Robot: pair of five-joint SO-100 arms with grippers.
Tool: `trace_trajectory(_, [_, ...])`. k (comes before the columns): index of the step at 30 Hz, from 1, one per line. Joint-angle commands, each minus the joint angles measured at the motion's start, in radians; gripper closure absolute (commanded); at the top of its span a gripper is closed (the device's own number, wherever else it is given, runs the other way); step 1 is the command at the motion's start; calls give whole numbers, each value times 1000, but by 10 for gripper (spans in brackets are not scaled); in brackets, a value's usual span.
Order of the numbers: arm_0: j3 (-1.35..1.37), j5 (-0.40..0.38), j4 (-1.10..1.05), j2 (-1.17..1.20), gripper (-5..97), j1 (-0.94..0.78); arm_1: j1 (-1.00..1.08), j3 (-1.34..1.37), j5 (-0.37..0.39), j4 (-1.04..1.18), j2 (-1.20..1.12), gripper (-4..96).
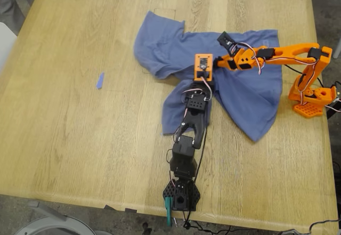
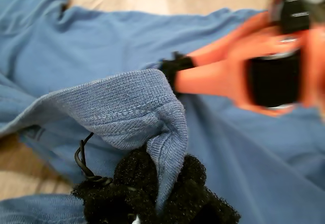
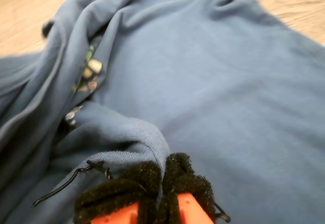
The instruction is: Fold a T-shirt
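Pale oak-toned wood forms the table [image 1: 80, 139], which fills most of the exterior view. The T-shirt [image 1: 250, 94], slate blue and rumpled, lies on it toward the exterior view's right, spread from the centre to near the orange arm's base, with one bunched portion toward the far side and another trailing toward the near edge.

My first gripper [image 2: 155, 196] belongs to the black arm, whose base is at the near table edge in the exterior view. Its black padded jaws are clamped on a ribbed hem fold of the T-shirt, which is lifted off the cloth below.

My second gripper [image 3: 163, 193] belongs to the orange arm, whose base is at the exterior view's right. Its black-padded orange jaws are pressed together on a hemmed fold of the T-shirt. A patch of multicoloured print [image 3: 86, 74] shows within a crease.

A small blue scrap [image 1: 99, 80] lies on the bare wood, well apart from the T-shirt toward the exterior view's left.
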Motion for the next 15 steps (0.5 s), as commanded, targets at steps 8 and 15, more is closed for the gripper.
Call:
trace_trajectory(8, [-359,-2,35,-78,918,238,52,-67,8,-72,2,914])
trace_trajectory(15, [-425,-12,25,-179,918,337,104,-67,12,-97,-8,914])
